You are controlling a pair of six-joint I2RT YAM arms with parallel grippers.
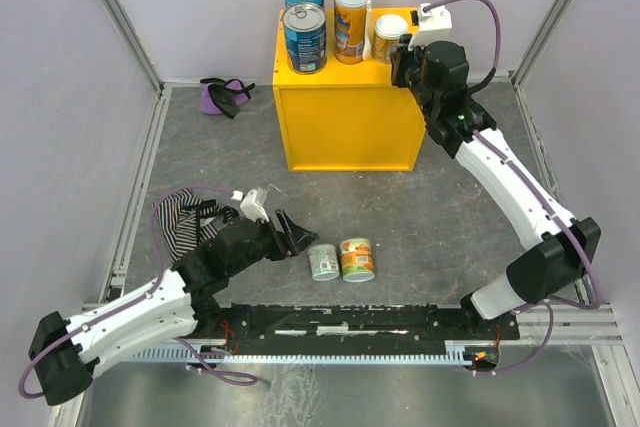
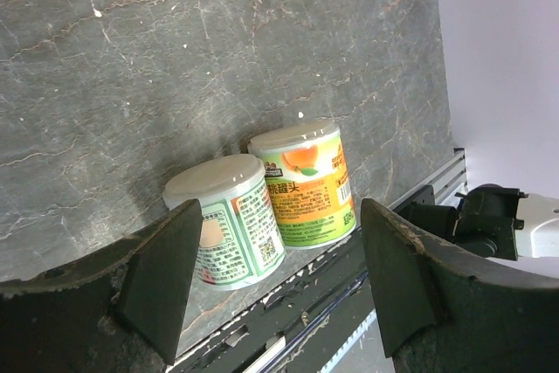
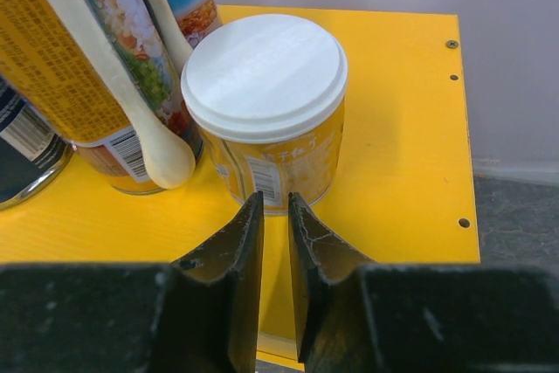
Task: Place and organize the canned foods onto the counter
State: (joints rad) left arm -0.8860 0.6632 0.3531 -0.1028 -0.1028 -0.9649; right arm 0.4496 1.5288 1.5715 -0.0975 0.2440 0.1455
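Note:
The yellow counter [image 1: 345, 127] carries two blue-labelled cans [image 1: 305, 37], two tall orange cans [image 1: 352, 22] with white spoons, and a short orange can [image 1: 389, 37] with a white lid [image 3: 262, 72]. My right gripper [image 1: 402, 59] hovers at the counter's right side, shut and holding nothing [image 3: 275, 203], its tips just short of the short orange can. A pale-green can [image 1: 323, 261] [image 2: 229, 220] and an orange-and-green can [image 1: 356, 259] [image 2: 307, 183] lie on their sides, side by side, on the floor. My left gripper [image 1: 290, 232] [image 2: 281, 216] is open just left of them, with nothing between its fingers.
A purple cloth bundle [image 1: 222, 95] lies at the back left. A striped cloth [image 1: 182, 222] sits beside the left arm. The black rail [image 1: 350, 322] runs along the near edge, close in front of the two floor cans. Pale walls enclose the grey floor.

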